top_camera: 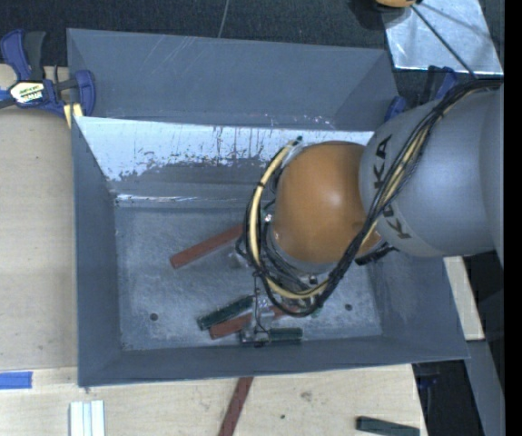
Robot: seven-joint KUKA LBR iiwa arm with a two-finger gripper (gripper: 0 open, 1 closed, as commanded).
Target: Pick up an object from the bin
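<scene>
Looming closest to the lens, the grey KUKA arm (pixel 438 180) reaches in from the right across the rim of the grey metal bin (pixel 97 243), its thick link bearing black lettering and its rounded orange wrist cover (pixel 320 203) hanging above the middle of the bin floor. Black and yellow cables (pixel 262 209) loop round the cover's left side and run down toward the tool (pixel 259 325), which points steeply downward and stands low over the floor near the front wall, about midway along it. Whether the tool is released or clenched cannot be told from this angle. Three short flat pieces lie bunched at its tip: a dark green flat stick (pixel 224 314) just to its left, a short reddish-brown flat stick (pixel 224 330) close beside that one toward the front wall, and a second dark green stick (pixel 285 335) just to the right, along the front wall. A longer reddish-brown flat strip (pixel 204 248) lies tilted on the floor farther back, left of the wrist cover and apart from the bunch.
</scene>
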